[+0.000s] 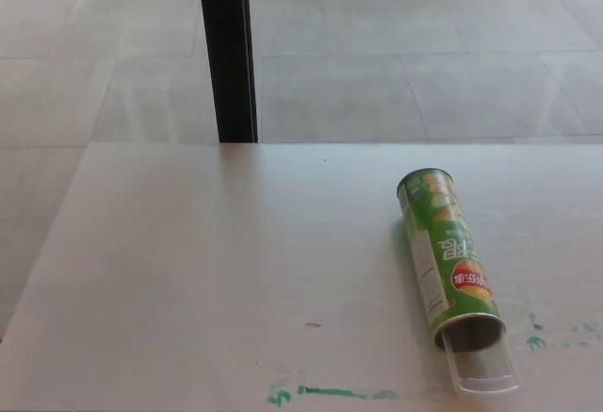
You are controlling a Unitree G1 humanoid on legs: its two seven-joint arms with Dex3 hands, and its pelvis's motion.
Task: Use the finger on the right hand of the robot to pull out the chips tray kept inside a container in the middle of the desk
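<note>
A tiled floor [396,44] filled the upper part of the head view, and a black upright post [227,49] stood on it at the far edge of the pale bench [207,261]. The bench took up the lower half of the view. Neither of the robot's hands showed anywhere, so whether the fingers were released, clenched or grasping something could not be told, and the can's place relative to them could not be given either. On the right part of the bench lay a green chips container [446,256] on its side, its closed end toward the far edge and its open mouth toward the near edge, turned slightly to the right. A clear plastic chips tray [483,367] stuck partway out of that mouth, its free end resting on the bench near the lower border of the view; whether it held any chips could not be seen. Green paint smears [330,393] marked the bench along its near edge, to the left of the tray, and smaller green flecks [537,339] sat just to its right.
</note>
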